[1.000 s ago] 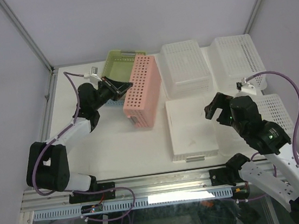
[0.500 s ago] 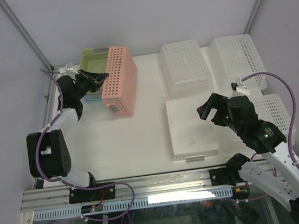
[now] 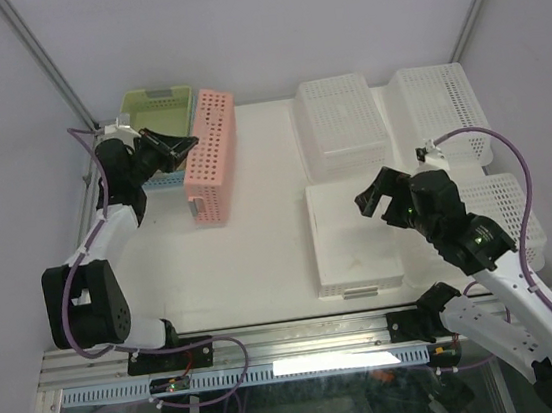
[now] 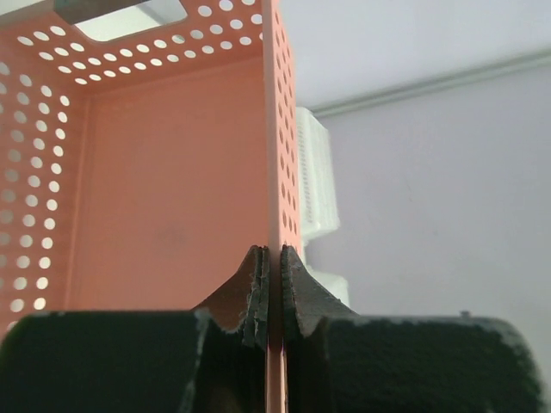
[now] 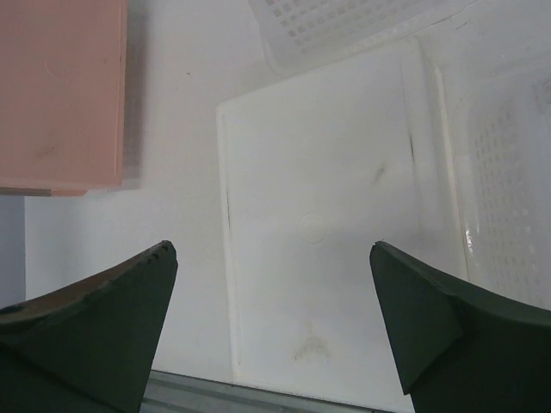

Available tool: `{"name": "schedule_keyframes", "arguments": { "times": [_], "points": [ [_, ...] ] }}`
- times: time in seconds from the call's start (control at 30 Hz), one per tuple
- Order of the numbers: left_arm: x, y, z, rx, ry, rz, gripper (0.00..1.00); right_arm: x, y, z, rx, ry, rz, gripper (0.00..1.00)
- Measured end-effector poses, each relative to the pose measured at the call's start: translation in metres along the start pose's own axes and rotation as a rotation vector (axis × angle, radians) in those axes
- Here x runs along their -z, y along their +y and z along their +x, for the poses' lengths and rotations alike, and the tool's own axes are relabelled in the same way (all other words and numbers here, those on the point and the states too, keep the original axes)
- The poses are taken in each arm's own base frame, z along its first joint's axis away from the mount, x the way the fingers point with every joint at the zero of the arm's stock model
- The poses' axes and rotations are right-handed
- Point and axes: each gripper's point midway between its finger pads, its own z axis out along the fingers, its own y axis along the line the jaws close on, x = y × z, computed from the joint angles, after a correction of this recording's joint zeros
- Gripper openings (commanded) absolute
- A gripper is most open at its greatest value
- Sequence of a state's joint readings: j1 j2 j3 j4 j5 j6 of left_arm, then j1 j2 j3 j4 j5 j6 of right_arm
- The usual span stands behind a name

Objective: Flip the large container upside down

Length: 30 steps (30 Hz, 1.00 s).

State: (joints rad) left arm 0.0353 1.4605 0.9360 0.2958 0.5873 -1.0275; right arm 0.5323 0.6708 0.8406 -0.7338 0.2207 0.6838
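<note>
Left wrist view: left tool (image 4: pixel 270 268) was clamped shut on the thin side wall of the pink container (image 4: pixel 164 181), one pad inside and one outside, close to the rim.

Top external view put the pink container (image 3: pixel 211 154) at the far left of the surface (image 3: pixel 252 260). It was tipped up on a long side, mouth toward the left arm, just beside the green basket (image 3: pixel 154 102). I could not tell whether its lower edge rested on the surface. About halfway over, by my reckoning.

Right tool (image 3: pixel 381 197) hovered wide, holding nothing, above the white upturned tray (image 3: pixel 353 237), well apart from the pink one.

Handling, judged:
- Thin perforated plastic and empty, so likely light; weight no concern.
- Wall looked flexible. A pinch on one wall could let it bow, or swing about the pads as it goes over.
- Smooth plastic, possibly slick. Not fragile.
- Best hold seemed the rim at mid-length of a long wall, where the container balances and the edge is stiffest.
</note>
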Motion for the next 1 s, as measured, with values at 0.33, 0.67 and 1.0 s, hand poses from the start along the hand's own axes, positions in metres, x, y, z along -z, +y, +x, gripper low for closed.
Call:
{"name": "schedule_keyframes", "arguments": {
  "times": [0.33,0.67,1.0],
  "points": [
    [-0.022,-0.063,0.058,0.095,0.163,0.216,0.00,0.003,0.000,-0.002,-0.007,-0.015,-0.008,0.99],
    [-0.082,-0.022,0.060,0.355,0.174,0.259,0.00,0.015,-0.017,0.006,-0.005,0.000,0.043,0.99],
    [-0.103,0.013,0.051,0.433,0.101,0.234,0.34,0.027,-0.031,0.010,-0.018,-0.005,0.082,0.99]
  ]
}}
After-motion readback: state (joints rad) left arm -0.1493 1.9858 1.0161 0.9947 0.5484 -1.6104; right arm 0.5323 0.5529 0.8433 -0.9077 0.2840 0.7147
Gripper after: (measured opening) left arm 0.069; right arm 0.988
